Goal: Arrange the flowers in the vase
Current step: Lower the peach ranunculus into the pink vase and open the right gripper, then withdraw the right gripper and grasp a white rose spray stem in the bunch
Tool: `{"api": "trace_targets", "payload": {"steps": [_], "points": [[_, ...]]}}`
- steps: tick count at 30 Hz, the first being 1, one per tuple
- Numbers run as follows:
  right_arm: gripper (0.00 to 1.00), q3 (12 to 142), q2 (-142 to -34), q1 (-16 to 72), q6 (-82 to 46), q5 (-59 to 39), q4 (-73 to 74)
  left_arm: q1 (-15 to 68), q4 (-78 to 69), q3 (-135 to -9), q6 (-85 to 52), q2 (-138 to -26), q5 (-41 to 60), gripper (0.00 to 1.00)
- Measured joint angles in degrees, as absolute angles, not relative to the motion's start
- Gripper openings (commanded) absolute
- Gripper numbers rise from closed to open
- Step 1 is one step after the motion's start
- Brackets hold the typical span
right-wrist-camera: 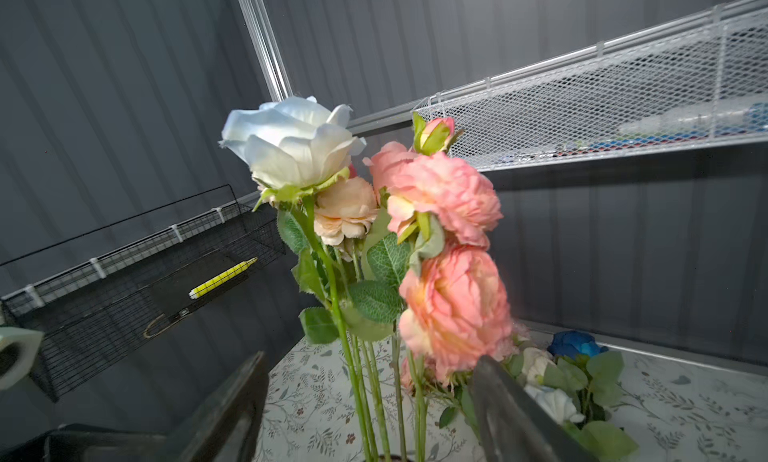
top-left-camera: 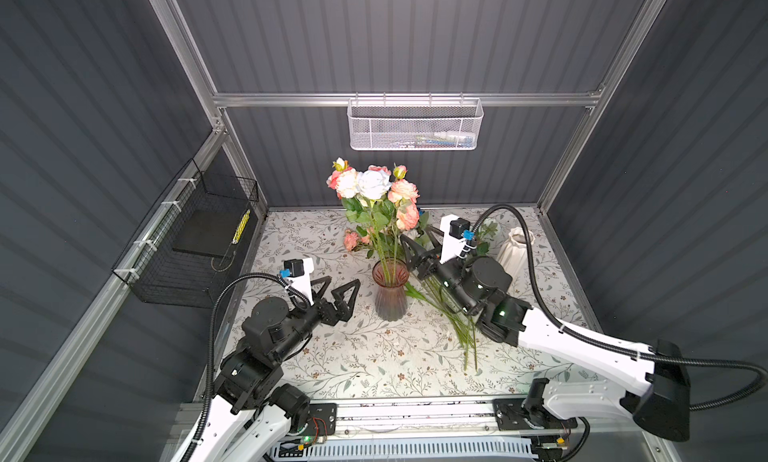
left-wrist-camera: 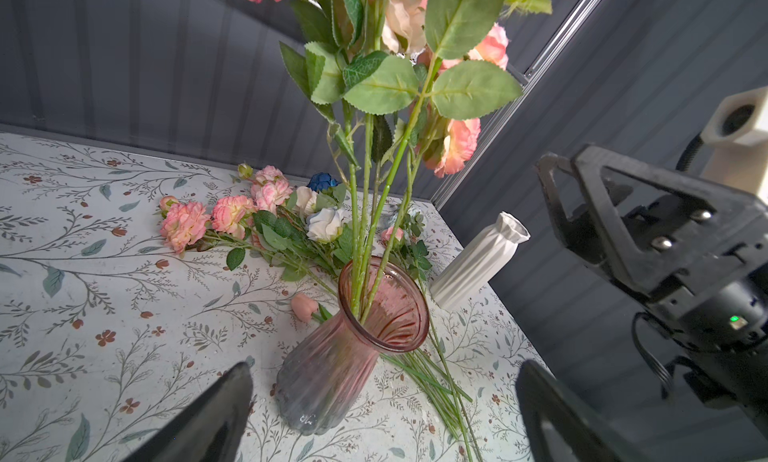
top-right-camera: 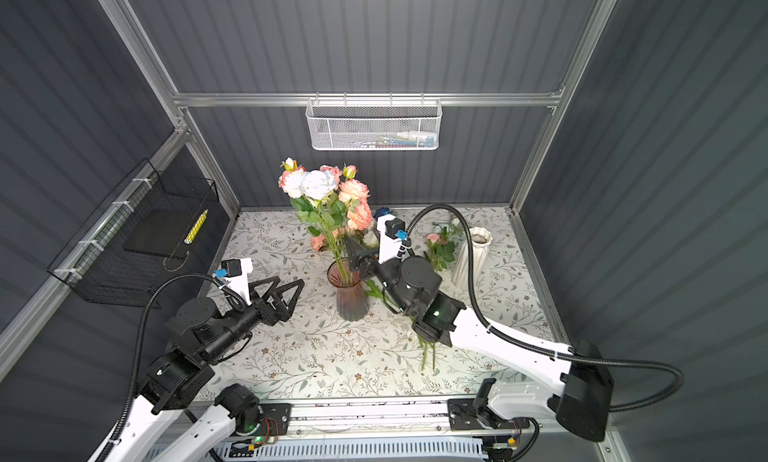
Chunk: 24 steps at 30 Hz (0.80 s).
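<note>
Several flowers [top-left-camera: 374, 190] are standing upright in the pink glass vase [top-left-camera: 390, 291] at mid-counter, their stems crossing in its mouth and the heads fanning out well above the rim. More loose flowers [left-wrist-camera: 232, 219] are lying flat behind and beside the vase, waiting their turn. The right gripper [right-wrist-camera: 370, 358] is hovering just above the rim with its jaws spread wide; the standing stems are passing between them unpinched, which suggests it is letting go of a stem. The left gripper [top-left-camera: 345, 279] is waiting near the vase's other side, fully spread and holding nothing. A white ribbed vase [top-left-camera: 513, 248] is standing unused at the far right. The floral-patterned counter [top-left-camera: 374, 364] is sitting inside dark panelled walls, which are carrying a white mesh basket [top-left-camera: 415, 127] and a black wire basket [top-left-camera: 187, 248].
</note>
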State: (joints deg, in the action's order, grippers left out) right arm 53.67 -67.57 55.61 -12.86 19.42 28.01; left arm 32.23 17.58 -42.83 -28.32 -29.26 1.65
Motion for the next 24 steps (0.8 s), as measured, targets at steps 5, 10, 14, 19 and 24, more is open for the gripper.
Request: {"api": "trace_targets", "payload": {"steps": [5,10,14,19,24], "points": [[0.83,49.04,-57.25,55.48,-17.47,17.45,17.10,32.23,17.61,-42.83,-28.32,-29.12,1.69,1.00],[0.75,45.78,-49.17,54.83,-21.71,17.28,5.30,32.23,17.56,-42.72,-28.32,-28.77,1.91,1.00],[0.64,45.34,-49.84,50.33,-25.19,14.15,-4.19,32.23,17.15,-42.24,-28.36,-28.75,2.13,1.00],[0.49,45.45,-58.26,42.65,-29.26,9.52,-13.96,32.23,16.97,-41.60,-28.38,-28.80,2.55,1.00],[0.46,45.04,-64.75,37.43,-32.67,11.00,-19.14,32.23,16.95,-41.58,-28.38,-28.73,2.55,1.00]]}}
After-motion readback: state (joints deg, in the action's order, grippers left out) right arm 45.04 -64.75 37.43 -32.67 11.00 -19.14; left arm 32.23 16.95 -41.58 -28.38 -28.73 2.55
